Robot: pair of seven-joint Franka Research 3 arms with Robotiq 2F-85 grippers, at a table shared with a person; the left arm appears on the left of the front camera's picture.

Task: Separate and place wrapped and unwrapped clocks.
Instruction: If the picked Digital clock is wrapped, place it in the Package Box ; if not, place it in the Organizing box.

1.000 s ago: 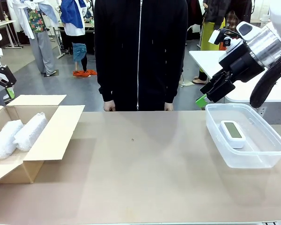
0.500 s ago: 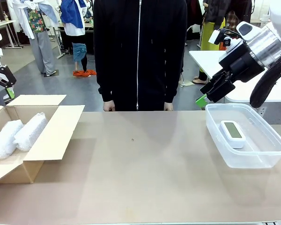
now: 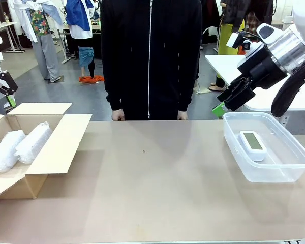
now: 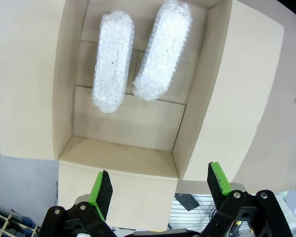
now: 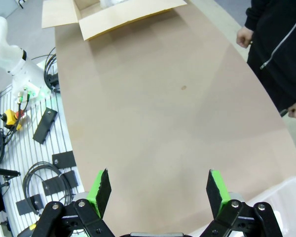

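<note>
I am looking across the table point(image 3: 152, 193) from the front camera. At the far left of the frame a cardboard box point(image 3: 56, 147) is sitting with its flaps folded out, and the two wrapped bundles are lying inside it, side by side with a gap between them: one wrapped bundle point(image 3: 5, 151) nearer the left edge, the other wrapped bundle point(image 3: 33, 141) just to its right. In the left wrist view I am seeing them from above in the upper middle of the frame, both resting lengthwise on the box floor point(image 4: 128, 123).

At the right of the front frame a clear plastic tub point(image 3: 254, 173) is standing on the table, and the unwrapped clock point(image 3: 252, 144) is lying flat inside it, screen facing up.

My right gripper point(image 3: 224, 104) is hanging in the upper right of the front frame, above the tub's far left corner and clear of it, its jaws spread wide and holding nothing. In the right wrist view its green pads point(image 5: 101, 190) are standing well apart over bare tabletop. My left gripper point(image 4: 158, 185) is likewise released and empty, its pads point(image 4: 101, 190) apart above the near wall of the box.

A person point(image 3: 151, 56) in a black zipped top is standing at the far edge, top centre of the front frame, hands hanging at table level.
</note>
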